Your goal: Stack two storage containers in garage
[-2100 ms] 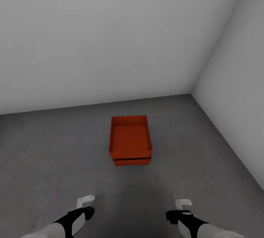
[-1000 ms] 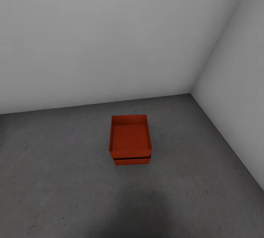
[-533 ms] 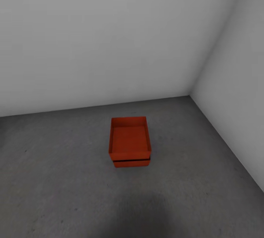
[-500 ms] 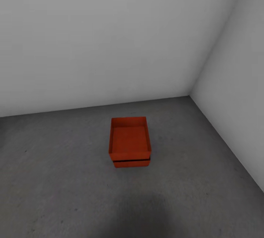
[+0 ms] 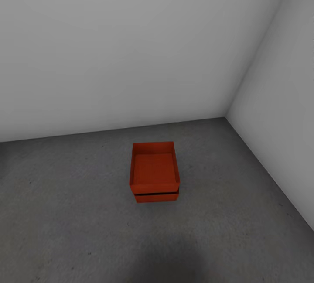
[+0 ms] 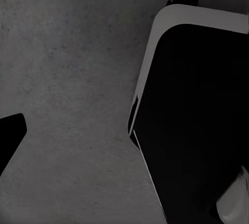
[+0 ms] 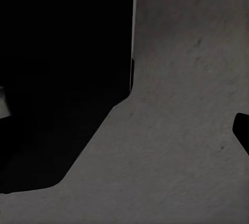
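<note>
— Where have the two storage containers ended up?

— Right there in the garage corner. The upper container (image 5: 154, 168) sits on the lower container (image 5: 156, 197), and the lower one rests flat on the floor (image 5: 65, 213). You can tell them apart by the thin dark seam across the near face; above it is the top bin's wall, below it just a strip of the bottom one.

— Why stacked square like that?

— I'd say because both are the same shape, so lining up the walls lets the top one bear evenly on the rim beneath. It looks level to me, open side up, nothing inside it. The stack stands well apart from the back wall (image 5: 131, 47) and the side wall (image 5: 283, 113), which I'd guess left room to come at it from the front.

— And the arms? Is either pincer holding anything?

— Nothing is touching the bins. The wrist cameras look down at the same mottled grey floor alongside a big dark body with a pale edge (image 6: 197, 115), which I take for part of the robot itself. A dark sliver at the edge of each wrist picture may be a fingertip, but how wide the left or right pincer is spread I cannot tell.

— So the job's done?

— By my reading, yes: one on the floor, the other on top.
</note>
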